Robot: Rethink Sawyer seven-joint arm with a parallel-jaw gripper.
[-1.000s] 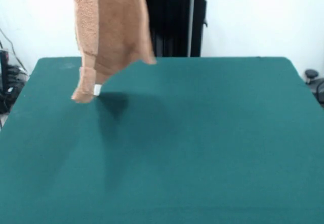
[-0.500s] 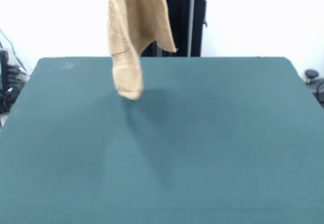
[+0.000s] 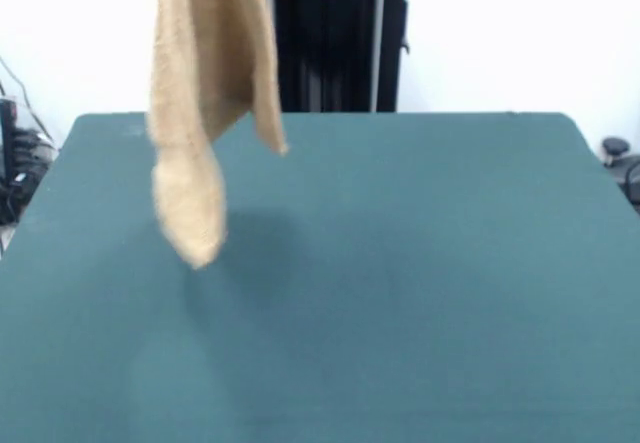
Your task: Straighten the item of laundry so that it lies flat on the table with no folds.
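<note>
Up above the table (image 3: 420, 263), the towel (image 3: 205, 93) hangs in the air, its upper part running out of the picture at the top edge, so whatever holds it cannot be seen. No part of the gripper shows in this view, and so its state cannot be told. The towel droops in a long, bunched shape with vertical folds: one narrow lobe reaches lowest, ending in a rounded tip over the table's left half, and a shorter pointed corner hangs to the right of that lobe, higher up, near the table's far edge. Whether the lowest tip touches the table cannot be told; a soft dark shadow lies on the green cloth just right of and below it. The rest of the table is bare green cloth. Behind the table's far edge stands a black pedestal (image 3: 340, 48), just right of the hanging towel.
</note>
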